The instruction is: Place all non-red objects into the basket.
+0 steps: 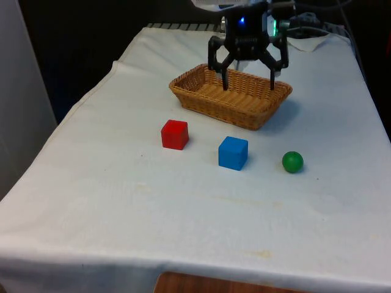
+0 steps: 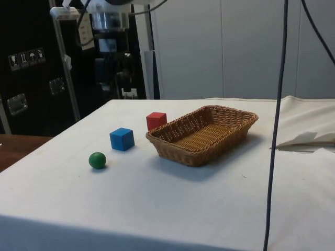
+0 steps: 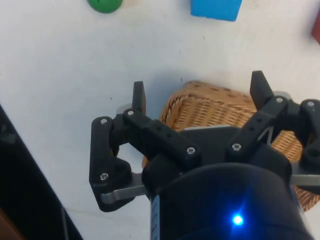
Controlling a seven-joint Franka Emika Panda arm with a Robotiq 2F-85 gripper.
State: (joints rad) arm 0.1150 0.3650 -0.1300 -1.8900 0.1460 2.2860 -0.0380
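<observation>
Gripper (image 1: 248, 76) hung released in front of the basket (image 1: 201, 101); we judged the blue cube (image 1: 233, 152), at its 6 o'clock, best grasped squarely.

Arm: cut off by the top edge in the front view above the end effector (image 1: 248, 82); in the side view its dark lower part blended into the black cabinets, and its fingers could not be made out there.
Basket (image 3: 220, 107): in the wrist view largely covered by the end effector (image 3: 199, 92) body; one corner and a strip of rim showed.
Green ball (image 3: 104, 4): cropped by the wrist picture's edge.
Blue cube (image 3: 216, 9): cropped by the same edge.
Red cube (image 3: 316, 27): a sliver at the wrist picture's border.
Red cube (image 2: 156, 120): in the side view, lower corner hidden behind the basket (image 2: 201, 157) rim.
Desk (image 1: 91, 232): near edge visible in the front view.
</observation>
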